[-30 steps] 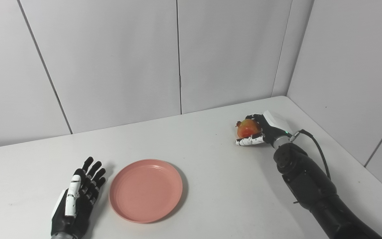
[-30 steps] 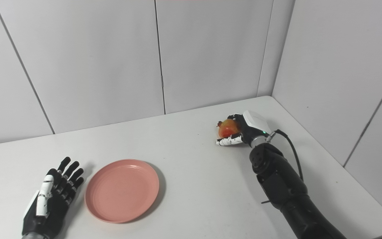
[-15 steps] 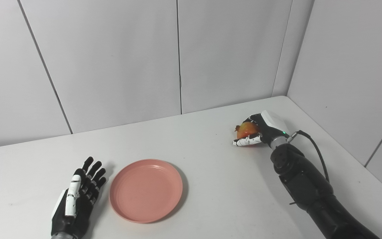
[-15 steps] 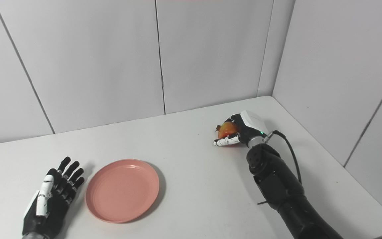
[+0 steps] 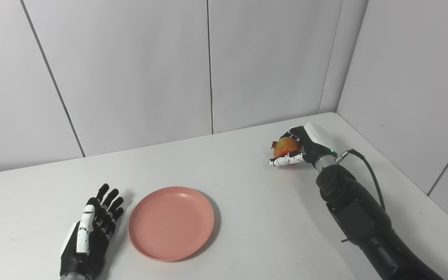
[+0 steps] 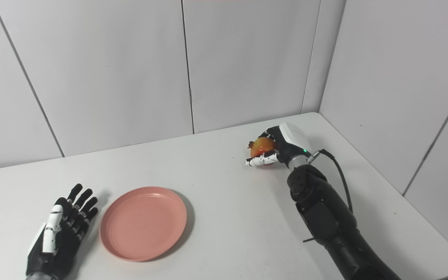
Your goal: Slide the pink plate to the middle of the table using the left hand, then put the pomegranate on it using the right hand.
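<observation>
Pomegranate (image 5: 285,146) sits in the grasp of my right hand (image 5: 301,149), fingers curled over its top and thumb under its near side, at the far right of the white table (image 5: 255,217). A shadow beneath suggests the fruit is just clear of the surface, though I cannot be sure.

My left hand (image 5: 91,229) is held on edge, thumb side up, at the near left, fingers spread and holding nothing, just beside the pink plate (image 5: 171,222) without touching it. The plate rests left of the table's centre, empty, well apart from the fruit.

I judge the plate slide done or nearly so, and the step in hand is carrying the fruit. The next move calls for swinging my right arm (image 5: 360,221) leftward and toward me across the bare tabletop, keeping the round fruit secure, then lowering it onto the plate's flat middle before loosening my fingers. Because the fruit is round, it may roll toward the low rim if let go too high or off-centre.
</observation>
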`<state>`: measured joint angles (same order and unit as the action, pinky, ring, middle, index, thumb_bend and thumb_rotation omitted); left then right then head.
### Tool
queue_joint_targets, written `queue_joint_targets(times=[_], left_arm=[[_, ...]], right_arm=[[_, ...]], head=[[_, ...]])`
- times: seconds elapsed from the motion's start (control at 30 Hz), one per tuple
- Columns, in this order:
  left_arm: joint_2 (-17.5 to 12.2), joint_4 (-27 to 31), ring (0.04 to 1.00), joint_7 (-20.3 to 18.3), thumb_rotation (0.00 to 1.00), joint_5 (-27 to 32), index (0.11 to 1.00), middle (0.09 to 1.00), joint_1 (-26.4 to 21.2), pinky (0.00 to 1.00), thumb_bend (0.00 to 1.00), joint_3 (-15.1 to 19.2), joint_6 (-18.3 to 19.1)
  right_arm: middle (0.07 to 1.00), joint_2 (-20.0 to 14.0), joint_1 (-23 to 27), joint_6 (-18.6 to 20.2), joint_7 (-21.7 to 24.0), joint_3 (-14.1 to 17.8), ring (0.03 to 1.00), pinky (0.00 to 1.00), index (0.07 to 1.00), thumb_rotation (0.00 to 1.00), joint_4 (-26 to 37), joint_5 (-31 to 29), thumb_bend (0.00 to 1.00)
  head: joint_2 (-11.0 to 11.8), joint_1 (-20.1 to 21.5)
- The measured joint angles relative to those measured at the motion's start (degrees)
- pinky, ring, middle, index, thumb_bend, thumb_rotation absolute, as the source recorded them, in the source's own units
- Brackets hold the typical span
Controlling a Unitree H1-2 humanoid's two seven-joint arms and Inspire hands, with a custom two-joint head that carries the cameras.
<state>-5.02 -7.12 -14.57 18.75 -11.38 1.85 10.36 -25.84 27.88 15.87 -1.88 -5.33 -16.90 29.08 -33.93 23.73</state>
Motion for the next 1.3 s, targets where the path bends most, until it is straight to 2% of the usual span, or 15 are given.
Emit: queue_joint_targets(times=[0.23, 0.37, 0.6, 0.67, 0.77, 0.87, 0.93, 1.1, 1.2, 1.27, 1.3], left_arm=[[0.12, 0.01, 0.959, 0.36, 1.0, -0.2, 0.966, 0.963, -0.01, 0.97, 0.42, -0.17, -0.05], [0.51, 0.05, 0.954, 0.92, 1.0, -0.5, 0.961, 0.96, -0.02, 0.97, 0.42, -0.26, -0.13], [1.67, 0.05, 0.957, 1.21, 1.0, -1.88, 0.965, 0.963, -0.03, 0.96, 0.43, -0.82, -0.52], [1.74, -0.02, 0.956, 1.21, 1.0, -2.16, 0.964, 0.963, -0.03, 0.96, 0.44, -0.89, -0.71], [2.05, -0.14, 0.954, 1.53, 1.0, -2.74, 0.962, 0.961, -0.06, 0.96, 0.44, -0.99, -1.06], [2.67, -0.1, 0.95, 2.32, 1.0, -4.0, 0.958, 0.958, -0.06, 0.95, 0.44, -1.29, -1.25], [3.21, -0.07, 0.953, 2.62, 1.0, -4.46, 0.962, 0.96, -0.08, 0.95, 0.44, -1.43, -1.29], [4.3, 0.24, 0.943, 4.16, 1.0, -6.28, 0.952, 0.953, -0.11, 0.94, 0.44, -2.07, -1.27], [5.3, 0.28, 0.933, 5.5, 1.0, -7.45, 0.944, 0.945, -0.17, 0.92, 0.43, -2.41, -1.28], [6.03, 0.26, 0.93, 6.46, 1.0, -8.02, 0.942, 0.942, -0.27, 0.92, 0.44, -2.69, -1.28], [6.39, 0.26, 0.927, 7.04, 1.0, -8.73, 0.941, 0.941, -0.32, 0.92, 0.44, -2.89, -1.28]], right_arm=[[0.331, 0.07, -1.31, 1.52, 1.46, 0.67, 0.26, 0.21, 0.377, 0.12, 7.7, 0.16, 0.47], [0.339, 0.16, -1.54, 3.87, 3.3, 0.65, 0.269, 0.22, 0.38, 0.14, 12.26, 0.73, 0.47], [0.362, 1.61, -1.75, 5.27, 6.06, 0.11, 0.294, 0.24, 0.388, 0.11, 19.35, 1.09, 0.47], [0.331, 1.93, -1.9, 5.34, 6.94, -0.3, 0.261, 0.21, 0.362, 0.1, 20.94, 1.05, 0.47], [0.318, 2.39, -1.9, 5.78, 8.53, -1.29, 0.245, 0.19, 0.365, 0.11, 23.46, 1.44, 0.48], [0.37, 3.86, -1.85, 5.99, 9.09, -2.76, 0.296, 0.24, 0.417, 0.1, 25.08, 2.64, 0.48], [0.369, 5.18, -1.71, 5.98, 9.6, -3.57, 0.292, 0.24, 0.415, 0.11, 25.29, 2.87, 0.48], [0.325, 7.66, -1.19, 5.74, 10.35, -6.15, 0.25, 0.2, 0.381, 0.05, 25.28, 2.88, 0.48], [0.347, 9.05, -1.17, 4.4, 10.49, -8.16, 0.27, 0.22, 0.393, 0.07, 24.9, 2.9, 0.48], [0.367, 9.81, -1.14, 3.02, 10.5, -9.36, 0.287, 0.24, 0.412, 0.09, 24.27, 2.96, 0.47], [0.369, 10.17, -1.12, 2.71, 10.58, -10.0, 0.289, 0.24, 0.412, 0.09, 23.88, 3.06, 0.47]], head=[[-0.09, -1.14], [-0.09, -1.84], [-0.26, -3.95], [-0.35, -4.66], [-0.44, -5.45], [-0.44, -7.46], [-0.53, -8.51], [-0.62, -12.3], [-0.79, -14.15], [-1.14, -18.09], [-1.14, -18.11]])
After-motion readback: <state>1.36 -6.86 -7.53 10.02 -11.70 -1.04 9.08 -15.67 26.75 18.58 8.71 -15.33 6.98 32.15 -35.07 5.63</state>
